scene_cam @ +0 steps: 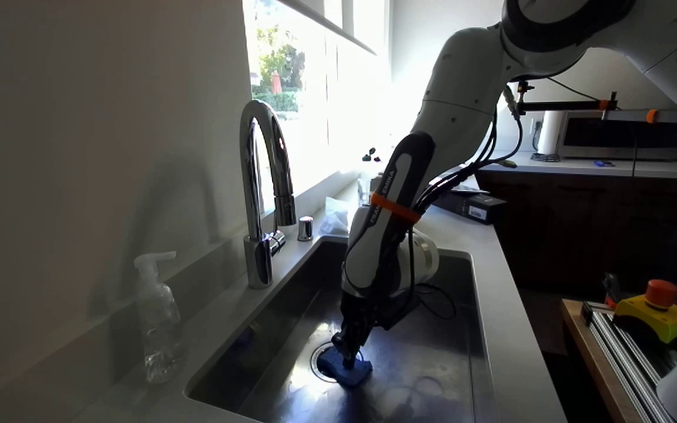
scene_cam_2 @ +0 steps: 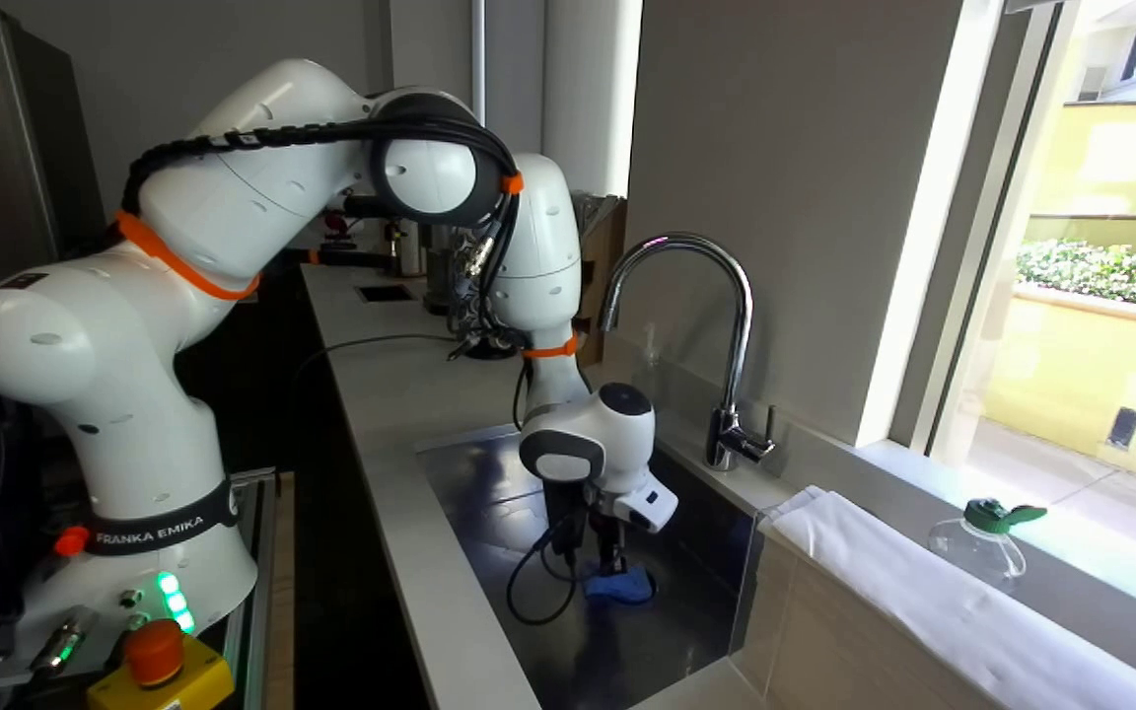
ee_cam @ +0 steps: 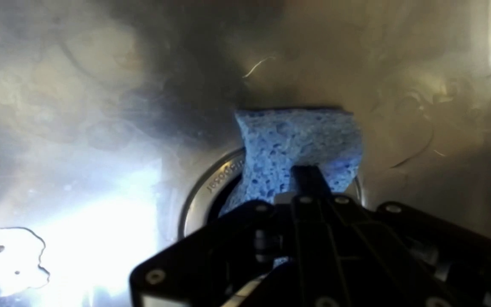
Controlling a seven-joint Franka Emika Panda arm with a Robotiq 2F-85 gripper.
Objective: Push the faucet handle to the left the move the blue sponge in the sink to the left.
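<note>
The blue sponge [scene_cam: 359,373] lies on the floor of the steel sink [scene_cam: 438,364], partly over the round drain ring [scene_cam: 315,359]. It also shows in the wrist view [ee_cam: 279,132] and an exterior view [scene_cam_2: 624,586]. My gripper [ee_cam: 309,172] is shut and points down, its fingertips touching the sponge's top near the middle. The sponge spreads out on both sides of the fingertips. The chrome gooseneck faucet [scene_cam: 250,176] stands upright on the sink's edge, behind the arm's wrist. Its small side handle [scene_cam: 277,241] sits low on the body and also shows in an exterior view [scene_cam_2: 771,424].
The sink's walls surround the gripper and wrist. A clear soap bottle [scene_cam: 159,329] stands on the counter by the wall. A chrome cap [scene_cam: 305,228] sits beside the faucet. A white cloth [scene_cam_2: 923,582] and a green-capped bottle [scene_cam_2: 982,547] lie near the window. A cable loop hangs from the wrist.
</note>
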